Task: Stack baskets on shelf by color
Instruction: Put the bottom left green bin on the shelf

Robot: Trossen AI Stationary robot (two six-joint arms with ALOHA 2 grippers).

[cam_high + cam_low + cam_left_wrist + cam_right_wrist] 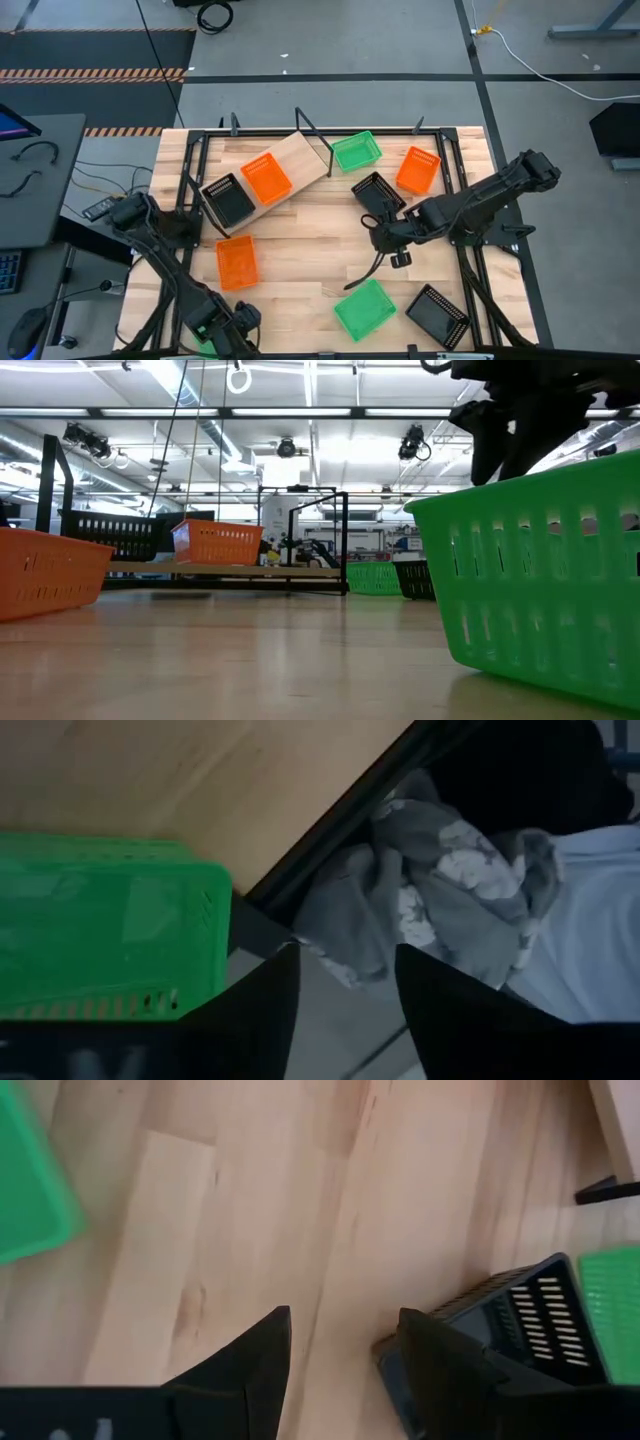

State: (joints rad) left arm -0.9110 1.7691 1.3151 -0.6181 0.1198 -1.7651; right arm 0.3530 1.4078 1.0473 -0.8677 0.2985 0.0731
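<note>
1. A butcher-block table [300,280] is seen from above, with two dark robot arms reaching over it and coloured mesh baskets scattered across the wood.
2. The shelf [296,155], a light wood board with black rails, lies at an angle near the far edge. One black basket [228,199] and one orange basket [266,179] sit on it side by side, so the sorting looks barely begun.
3. Loose on the table are an orange basket [237,262] toward the left, a green basket [357,151] just beside the shelf's far end, another orange basket [418,169] to the right, a green basket [365,308] near the front and a black basket [438,315] beside it.
4. The right gripper [385,235] hovers mid-table with its two fingers apart and nothing between them. A third black basket [377,192] lies just beside it, its corner next to one finger in the wrist view.
5. The likely step is picking up that black basket. The next move calls for lining the fingers over its rim and closing on it.
6. The left gripper [345,995] sits at the table's front left corner, past the edge, fingers apart and holding nothing. A green basket [105,925] lies just beside it.
7. Beyond the table is a workshop with a grey floor, cables, striped floor tape and bright ceiling lights.
</note>
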